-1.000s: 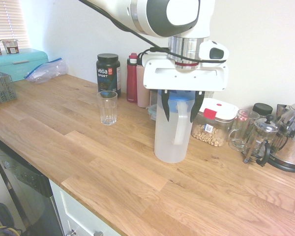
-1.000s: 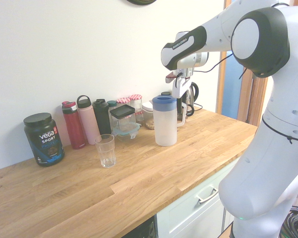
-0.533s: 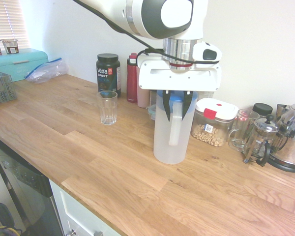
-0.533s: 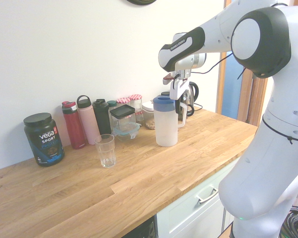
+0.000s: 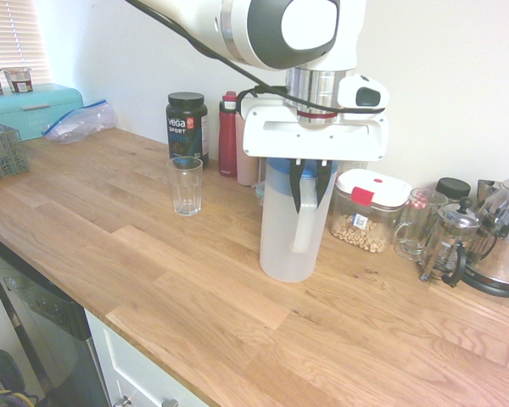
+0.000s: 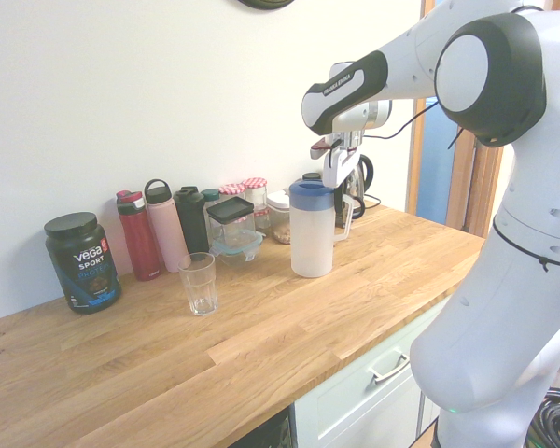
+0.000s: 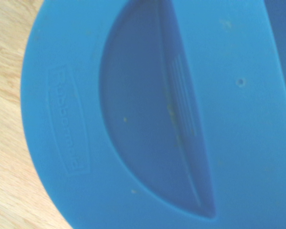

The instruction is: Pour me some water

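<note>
On the desk [image 5: 110, 212] the drinking glass [image 5: 185, 186] stands to the left, well apart from the pitcher [image 5: 287, 229], with bare wood between them. The pitcher stands upright at mid-desk, directly under the downward-pointing gripper [image 5: 312, 185], which is closed on its handle top. Jars and a French press [image 5: 448, 242] crowd its right.

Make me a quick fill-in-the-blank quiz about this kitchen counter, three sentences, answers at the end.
1. The pitcher has a lid coloured ____.
2. The gripper is closed on the pitcher's ____.
3. The drinking glass stands upright on the wooden ____.

Answers: blue; handle; counter
</note>
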`<action>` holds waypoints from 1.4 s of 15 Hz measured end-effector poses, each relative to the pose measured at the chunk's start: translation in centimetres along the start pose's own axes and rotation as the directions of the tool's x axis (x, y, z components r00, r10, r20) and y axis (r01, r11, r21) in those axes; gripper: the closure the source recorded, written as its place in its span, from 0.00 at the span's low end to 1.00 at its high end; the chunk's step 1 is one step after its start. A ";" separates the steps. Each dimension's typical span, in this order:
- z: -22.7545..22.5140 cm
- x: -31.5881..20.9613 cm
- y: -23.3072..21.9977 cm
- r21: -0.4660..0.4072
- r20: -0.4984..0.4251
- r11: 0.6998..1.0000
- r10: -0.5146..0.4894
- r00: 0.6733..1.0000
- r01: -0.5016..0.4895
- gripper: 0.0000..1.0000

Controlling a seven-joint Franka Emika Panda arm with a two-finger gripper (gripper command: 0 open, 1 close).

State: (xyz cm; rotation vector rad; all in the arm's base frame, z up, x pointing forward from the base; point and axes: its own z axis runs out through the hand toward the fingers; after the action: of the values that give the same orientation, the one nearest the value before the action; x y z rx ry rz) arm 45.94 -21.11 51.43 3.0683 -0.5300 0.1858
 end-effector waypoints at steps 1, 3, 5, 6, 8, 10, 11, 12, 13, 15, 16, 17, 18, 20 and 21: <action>-0.4 -0.1 0.2 0.001 -0.007 1.000 0.003 1.000 -0.003 1.00; -2.4 -0.6 0.4 0.007 -0.027 1.000 0.003 1.000 -0.003 1.00; -5.0 -1.4 0.0 0.017 -0.052 1.000 -0.015 0.999 0.016 1.00; -6.3 -1.9 -0.7 0.019 -0.058 0.999 -0.037 0.998 0.038 1.00; -9.0 -2.8 -3.5 0.020 -0.070 0.995 -0.099 0.993 0.101 1.00; -10.9 -3.6 -7.1 0.008 -0.077 0.984 -0.175 0.982 0.176 1.00; -11.5 -3.9 -9.0 -0.010 -0.075 0.977 -0.215 0.974 0.215 1.00; -11.8 -4.3 -10.8 -0.035 -0.066 0.967 -0.255 0.965 0.253 1.00; -11.9 -4.8 -12.5 -0.064 -0.047 0.954 -0.296 0.954 0.292 1.00; -12.3 -5.8 -15.2 -0.117 -0.002 0.926 -0.361 0.932 0.359 1.00; -12.5 -6.2 -16.3 -0.129 0.018 0.915 -0.383 0.924 0.382 1.00; -12.7 -6.4 -17.5 -0.135 0.032 0.907 -0.398 0.917 0.399 1.00; -12.8 -6.5 -18.6 -0.144 0.049 0.898 -0.413 0.909 0.416 1.00; -12.0 -6.2 -21.0 -0.170 0.098 0.881 -0.431 0.897 0.442 1.00; -11.3 -5.8 -22.1 -0.183 0.127 0.873 -0.434 0.892 0.451 1.00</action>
State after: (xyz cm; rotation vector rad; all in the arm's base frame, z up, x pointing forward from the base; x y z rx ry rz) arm 46.67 2.13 61.92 2.8963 0.1583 -0.0092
